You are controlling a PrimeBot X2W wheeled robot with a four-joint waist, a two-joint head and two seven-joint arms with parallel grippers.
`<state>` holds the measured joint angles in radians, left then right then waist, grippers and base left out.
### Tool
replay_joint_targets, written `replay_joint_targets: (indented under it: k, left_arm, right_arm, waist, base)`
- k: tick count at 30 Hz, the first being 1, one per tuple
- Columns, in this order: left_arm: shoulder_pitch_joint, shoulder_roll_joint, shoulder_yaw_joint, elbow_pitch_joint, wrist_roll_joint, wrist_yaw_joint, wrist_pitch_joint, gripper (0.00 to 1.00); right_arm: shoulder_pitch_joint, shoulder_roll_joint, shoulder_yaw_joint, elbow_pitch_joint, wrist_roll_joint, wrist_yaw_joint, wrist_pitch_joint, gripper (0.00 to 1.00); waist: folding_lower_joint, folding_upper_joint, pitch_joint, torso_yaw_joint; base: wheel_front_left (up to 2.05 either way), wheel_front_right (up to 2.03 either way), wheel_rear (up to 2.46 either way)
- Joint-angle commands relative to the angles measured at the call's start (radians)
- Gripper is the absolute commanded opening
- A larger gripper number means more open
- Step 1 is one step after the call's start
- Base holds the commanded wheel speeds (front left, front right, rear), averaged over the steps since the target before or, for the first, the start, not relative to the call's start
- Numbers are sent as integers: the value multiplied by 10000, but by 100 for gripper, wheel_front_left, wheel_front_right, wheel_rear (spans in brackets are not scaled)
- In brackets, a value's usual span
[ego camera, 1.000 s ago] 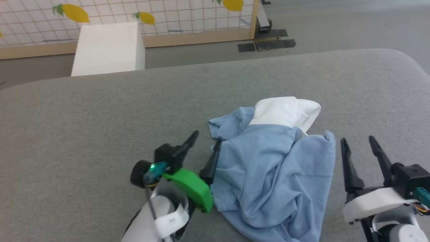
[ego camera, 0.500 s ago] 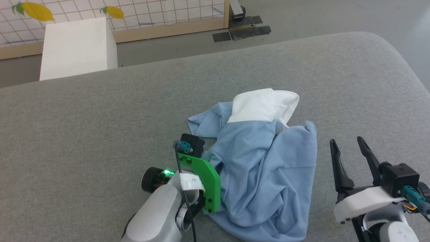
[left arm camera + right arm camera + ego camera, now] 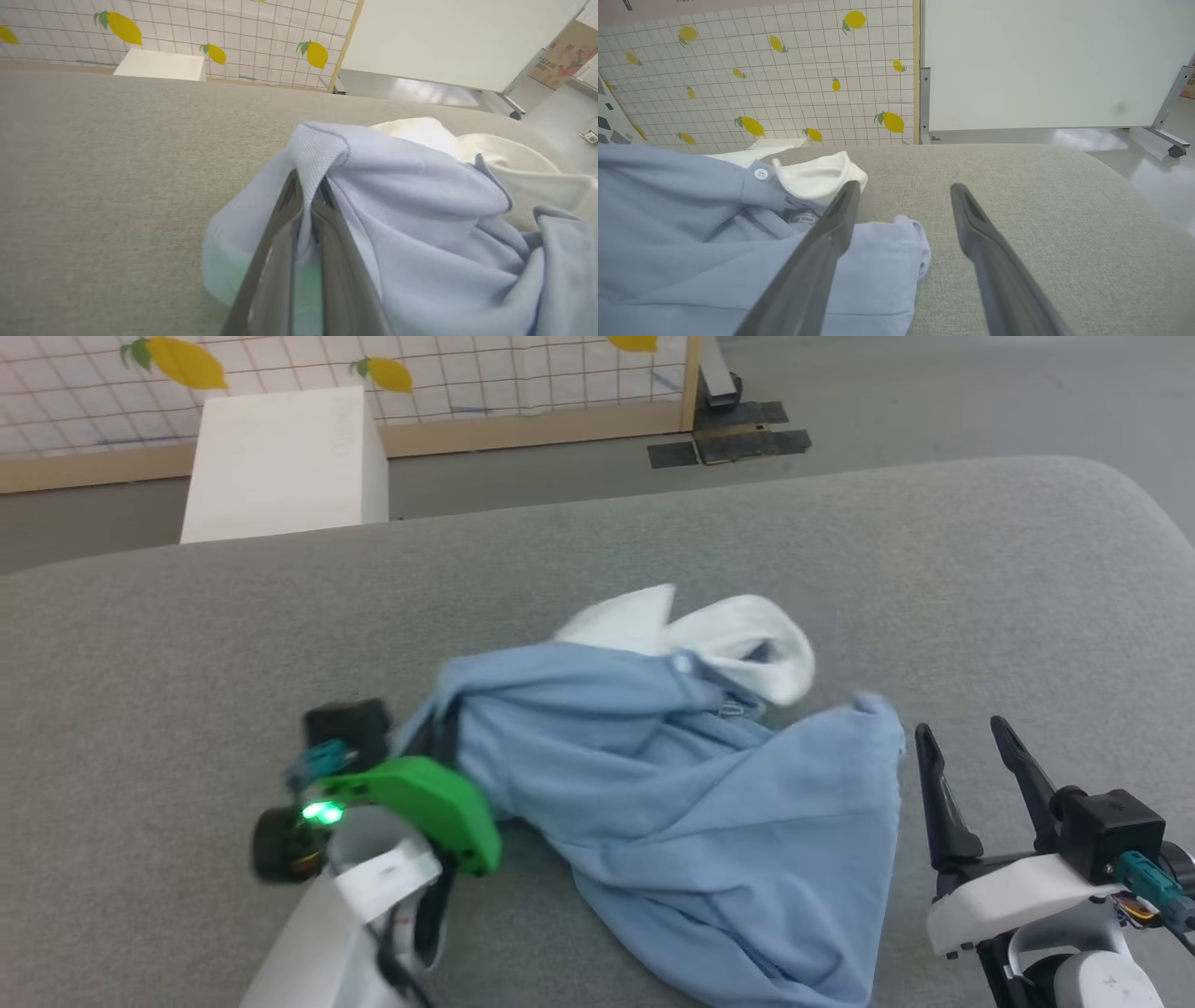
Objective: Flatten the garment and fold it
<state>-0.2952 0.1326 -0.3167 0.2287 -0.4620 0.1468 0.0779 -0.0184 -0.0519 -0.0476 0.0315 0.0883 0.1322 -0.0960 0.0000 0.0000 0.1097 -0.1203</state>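
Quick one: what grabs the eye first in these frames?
The crumpled light blue polo shirt heaped midway on the grey padded surface, white collar at its far side. The left hand is pinched shut on a fold at the shirt's left edge. The right hand stands open and empty beside the shirt's right edge.

Crumpled light blue polo shirt [image 3: 691, 803] on a grey cushion [image 3: 187, 644], with one fold pinched up.

The soft knit shirt lies bunched and unfolded on the near half of the cushion, from about the middle toward the right side, well short of the rounded right corner. Its white collar [image 3: 747, 635] is rumpled at the far end, and a white button [image 3: 761, 174] shows just beside it. The cloth fans out wrinkled toward the near edge. At the shirt's left, a raised fold is clamped between the closed fingers of the left end effector [image 3: 306, 179], pulling the fabric into a taut ridge.
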Motion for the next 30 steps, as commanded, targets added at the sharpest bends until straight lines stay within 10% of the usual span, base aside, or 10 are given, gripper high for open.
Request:
replay_joint_targets:
  k: [1,12,14,23,30]
  left_arm:
    - [369,230,283,-213,-61,243,-163,0]
    - [2999,1108,1758,-898,-785,1683,901,4]
    - [3139,1142,1841,-1055,-899,1631,879,100]
    - [2577,543,1943,-1649,-377,832,-2833,100]
    - [1865,-66,2165,-1926,458,239,-3388,100]
  right_arm:
    - [-75,16,0,-20,19,-15,12,100]
    - [23,16,122,-14,-58,-15,345,100]
    - [18,16,184,-4,-120,-15,439,100]
    - [-1394,16,1163,411,-752,-15,744,100]
    - [-4004,16,1564,2507,-1012,-15,2092,100]
  waist:
    - [0,0,-83,232]
    - [0,0,-155,912]
    - [0,0,-175,1030]
    - [0,0,41,1719]
    - [0,0,738,2273]
  base:
    - [0,0,0]
    - [0,0,0]
    - [0,0,0]
    - [0,0,0]
    - [0,0,0]
